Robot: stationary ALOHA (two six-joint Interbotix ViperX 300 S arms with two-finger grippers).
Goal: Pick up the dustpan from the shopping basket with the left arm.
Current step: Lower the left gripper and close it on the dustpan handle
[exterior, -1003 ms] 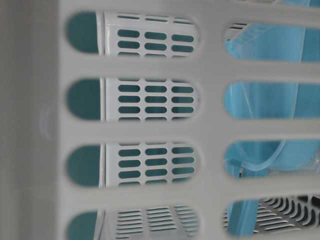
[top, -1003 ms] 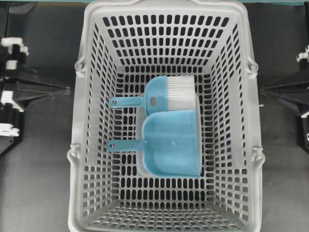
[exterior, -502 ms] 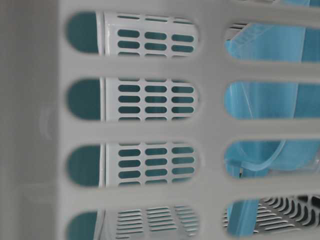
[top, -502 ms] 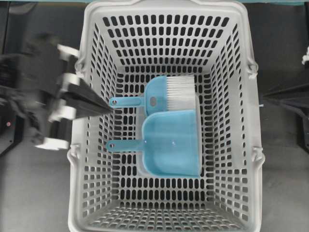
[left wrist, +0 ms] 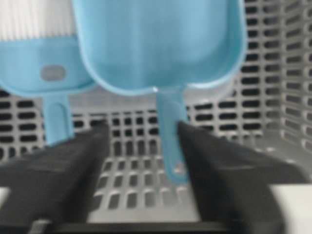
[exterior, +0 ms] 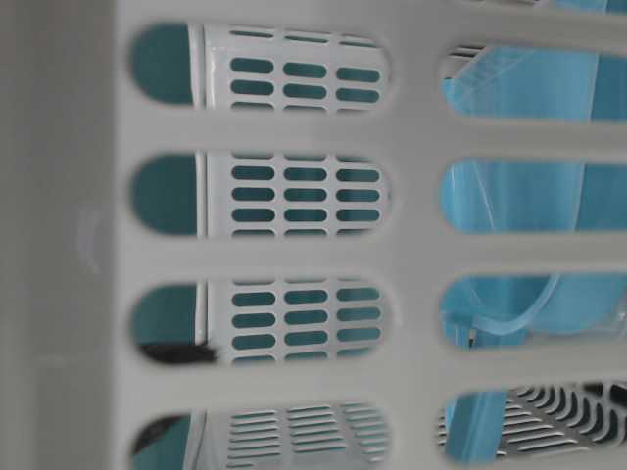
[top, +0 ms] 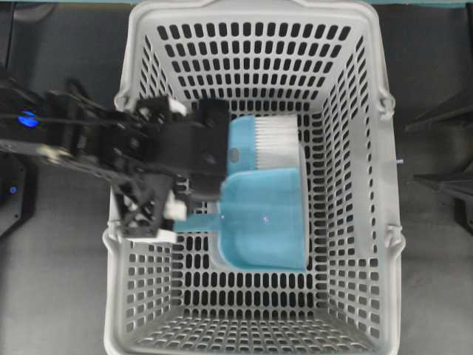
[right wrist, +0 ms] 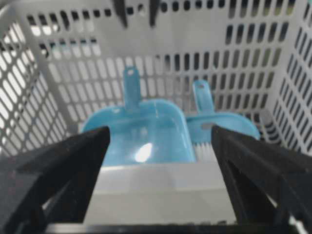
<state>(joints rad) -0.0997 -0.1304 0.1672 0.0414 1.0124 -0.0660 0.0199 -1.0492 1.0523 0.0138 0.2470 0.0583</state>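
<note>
Left gripper (left wrist: 139, 146): jaws apart, the dustpan (left wrist: 161, 44) handle lying between the two black fingers (left wrist: 63, 165), close against the right-hand one; contact cannot be confirmed. Only the left wrist view shows this gap; overhead, the left arm (top: 111, 148) reaches over the shopping basket (top: 255, 15) wall and its gripper (top: 194, 194) covers the brush handle. The dustpan lies flat on the basket floor, scoop toward the right wall, with the hand brush (top: 262, 144) just beside it, bristles white. Right gripper (right wrist: 158, 141): jaws wide apart, holding nothing, looking into the basket from outside. The table-level view shows only slotted wall (exterior: 78, 235), with blue plastic (exterior: 529, 196) and a bit of something dark behind it.
</note>
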